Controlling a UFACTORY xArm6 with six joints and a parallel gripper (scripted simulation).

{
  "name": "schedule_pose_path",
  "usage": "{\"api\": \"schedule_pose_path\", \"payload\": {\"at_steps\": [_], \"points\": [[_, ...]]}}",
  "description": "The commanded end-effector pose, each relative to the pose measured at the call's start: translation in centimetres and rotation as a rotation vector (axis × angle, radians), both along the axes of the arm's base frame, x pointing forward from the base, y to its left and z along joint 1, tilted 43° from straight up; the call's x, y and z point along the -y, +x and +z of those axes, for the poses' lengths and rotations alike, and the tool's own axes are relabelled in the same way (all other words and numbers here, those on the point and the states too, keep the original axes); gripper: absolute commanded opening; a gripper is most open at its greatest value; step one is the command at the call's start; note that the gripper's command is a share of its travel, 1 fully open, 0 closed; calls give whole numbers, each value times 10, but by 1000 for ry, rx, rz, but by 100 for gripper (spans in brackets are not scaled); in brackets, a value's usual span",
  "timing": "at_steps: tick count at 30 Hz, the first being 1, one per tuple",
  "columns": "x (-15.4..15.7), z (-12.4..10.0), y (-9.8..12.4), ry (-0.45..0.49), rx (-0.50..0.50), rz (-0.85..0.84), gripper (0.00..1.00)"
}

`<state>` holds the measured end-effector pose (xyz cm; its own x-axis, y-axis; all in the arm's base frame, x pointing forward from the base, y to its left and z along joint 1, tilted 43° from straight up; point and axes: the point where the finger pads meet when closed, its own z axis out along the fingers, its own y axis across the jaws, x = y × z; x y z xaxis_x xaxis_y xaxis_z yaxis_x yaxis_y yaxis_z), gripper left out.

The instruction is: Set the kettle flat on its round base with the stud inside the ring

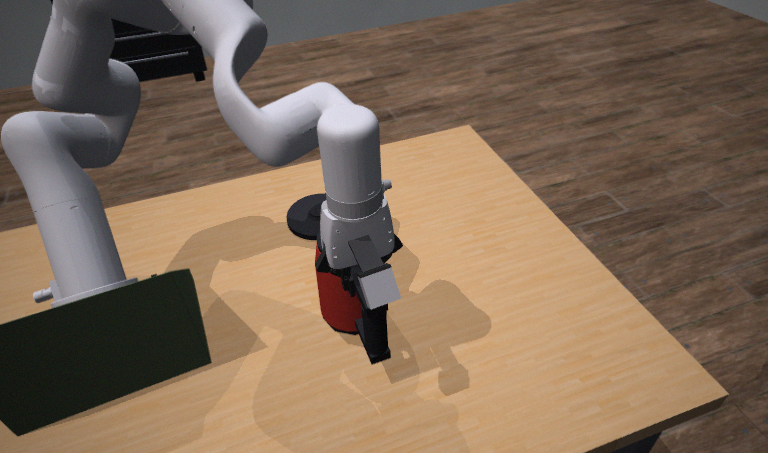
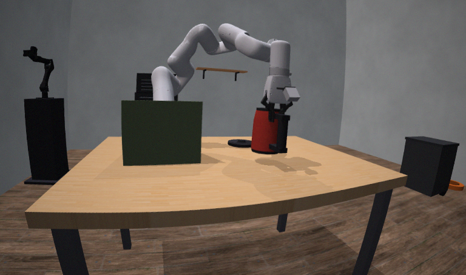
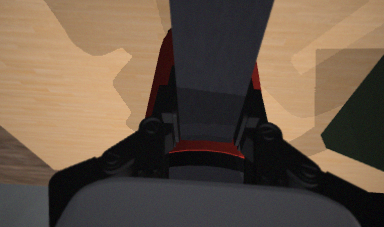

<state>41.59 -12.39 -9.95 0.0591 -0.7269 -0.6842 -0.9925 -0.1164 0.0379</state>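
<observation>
The red kettle (image 1: pixel 336 304) (image 2: pixel 263 131) (image 3: pixel 161 82) stands upright near the middle of the table, with its black handle bar (image 1: pixel 374 330) (image 2: pixel 283 131) (image 3: pixel 220 57) turned toward the front right. My gripper (image 1: pixel 353 287) (image 2: pixel 278 115) (image 3: pixel 208 83) comes straight down from above and is shut on the top of the handle bar. I cannot tell whether the kettle's bottom touches the table or hangs just above it. The round black base (image 1: pixel 303 215) (image 2: pixel 239 142) lies flat on the table just behind the kettle, apart from it; the arm hides part of the base.
A dark green box (image 1: pixel 101 335) (image 2: pixel 161 131) stands at the arm's foot on the left of the wooden table (image 1: pixel 538 312) (image 2: pixel 172 196). A black box (image 2: pixel 429 164) stands on the floor to the right of the table. A black stand (image 2: pixel 44 135) is on the floor at the left.
</observation>
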Motion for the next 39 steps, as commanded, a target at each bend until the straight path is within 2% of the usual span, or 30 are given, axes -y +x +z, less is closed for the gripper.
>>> {"api": "schedule_pose_path", "payload": {"at_steps": [1,18,39], "points": [[1,2,2,-3,4,-2,0],[-7,10,1,-3,4,-2,0],[-33,33,1,-3,4,-2,0]]}}
